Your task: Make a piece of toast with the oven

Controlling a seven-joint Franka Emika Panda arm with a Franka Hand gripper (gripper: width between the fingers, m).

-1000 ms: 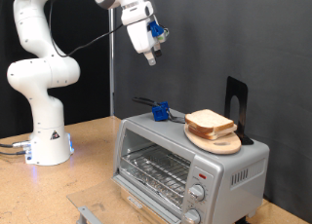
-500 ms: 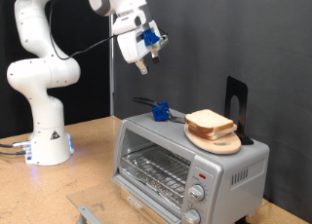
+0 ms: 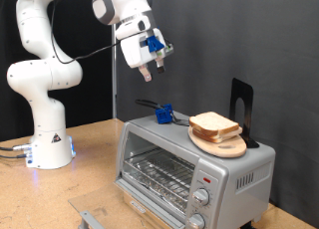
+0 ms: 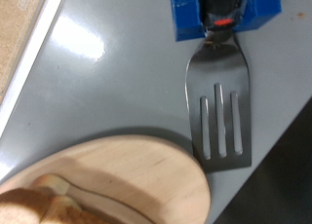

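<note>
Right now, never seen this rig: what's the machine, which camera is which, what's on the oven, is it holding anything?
The white machine is a Franka Panda arm, a jointed robot arm ending in a two-finger gripper. The exterior view is a room camera off the arm. The wrist view comes from a camera on the hand, looking along the fingers. The gripper hangs in the air above the silver toaster oven, with nothing between its fingers. On the oven's top sit a round wooden plate carrying two bread slices, and a dark slotted spatula set in a blue holder. The oven door is open and its wire rack looks bare.
</note>
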